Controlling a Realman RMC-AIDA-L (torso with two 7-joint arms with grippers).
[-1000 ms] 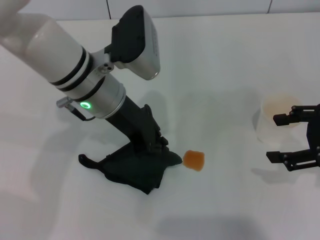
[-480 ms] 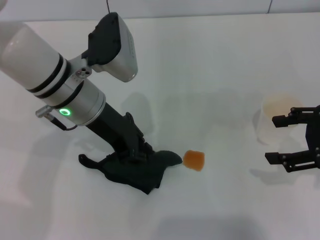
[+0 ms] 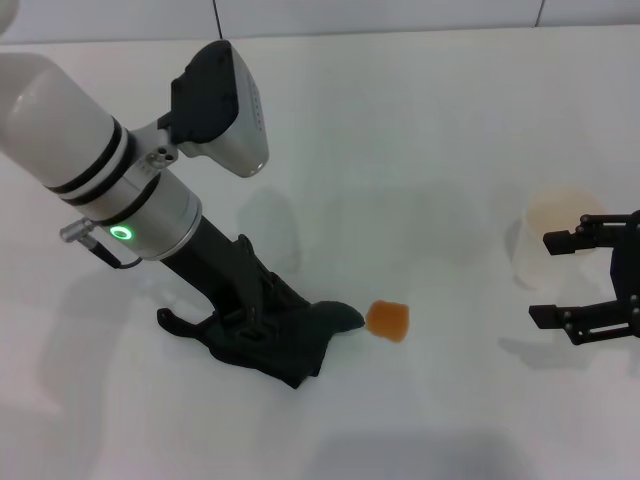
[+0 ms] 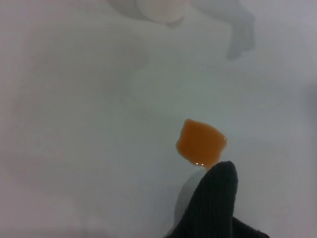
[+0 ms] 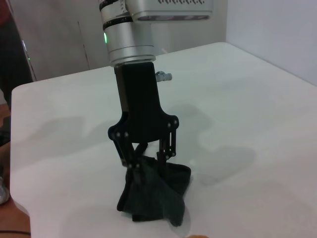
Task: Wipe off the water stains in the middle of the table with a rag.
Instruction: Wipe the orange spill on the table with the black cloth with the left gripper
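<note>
The left end effector [image 3: 268,322] is part open around the rag [image 3: 285,340] near the worktop's [image 3: 420,150] front edge, its corner just beside the stain [image 3: 388,320]. A loose grip (folds look bunched) could let the rag slip. The right end effector [image 3: 590,280], fingers apart, idles by the cup [image 3: 545,235].

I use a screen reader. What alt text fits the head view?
The left gripper holds its jaws part open around a dark rag on a white table, beside an orange stain. At the right edge, the right gripper waits open before a plastic cup.
</note>
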